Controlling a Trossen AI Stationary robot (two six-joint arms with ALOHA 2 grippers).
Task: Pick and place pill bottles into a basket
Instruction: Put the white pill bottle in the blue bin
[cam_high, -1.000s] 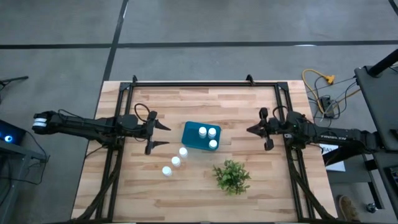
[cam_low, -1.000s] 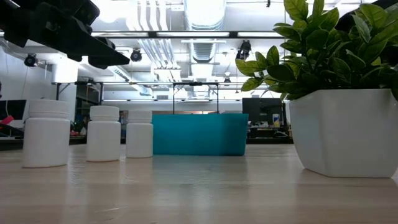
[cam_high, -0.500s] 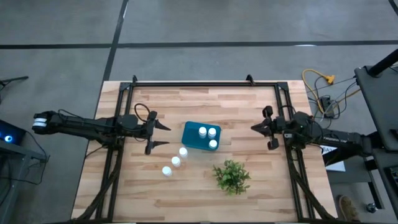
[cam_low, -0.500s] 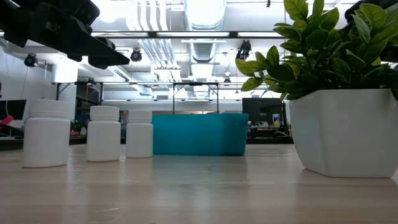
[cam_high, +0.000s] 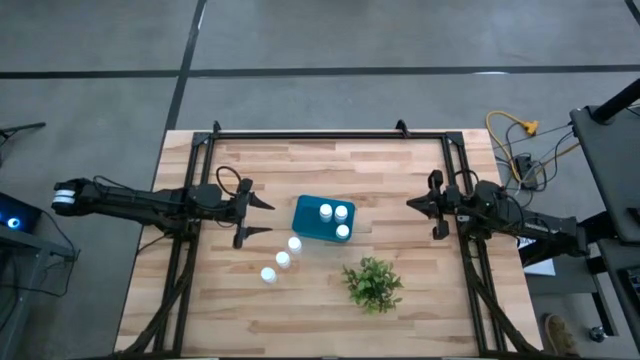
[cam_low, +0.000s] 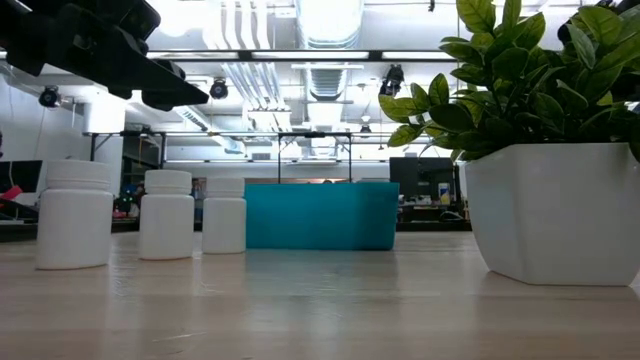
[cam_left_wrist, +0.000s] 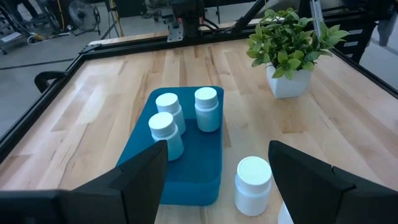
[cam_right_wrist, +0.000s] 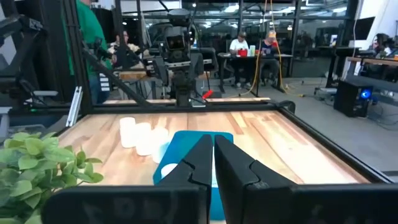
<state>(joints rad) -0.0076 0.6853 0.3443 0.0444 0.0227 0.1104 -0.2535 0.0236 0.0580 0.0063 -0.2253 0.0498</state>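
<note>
The teal basket (cam_high: 305, 222) (cam_left_wrist: 186, 168) sits mid-table with three white pill bottles standing in it (cam_high: 326, 211) (cam_high: 341, 212) (cam_high: 343, 231). Three more pill bottles (cam_high: 295, 243) (cam_high: 283, 259) (cam_high: 268, 274) stand upright on the wood in a slanting row near the basket's near left corner. My left gripper (cam_high: 268, 218) (cam_left_wrist: 217, 149) hovers open just left of the basket, pointing at it. At the basket's right, well clear of it, my right gripper (cam_high: 410, 206) (cam_right_wrist: 212, 149) is shut and empty.
A small green plant in a white pot (cam_high: 373, 284) (cam_low: 555, 210) stands near the front, right of the loose bottles. A black metal frame (cam_high: 320, 134) runs around the table's edges. Bare wood lies between the basket and my right gripper.
My right gripper has drawn back a little toward the table's right edge, staying shut. The bottles and basket have not moved.
</note>
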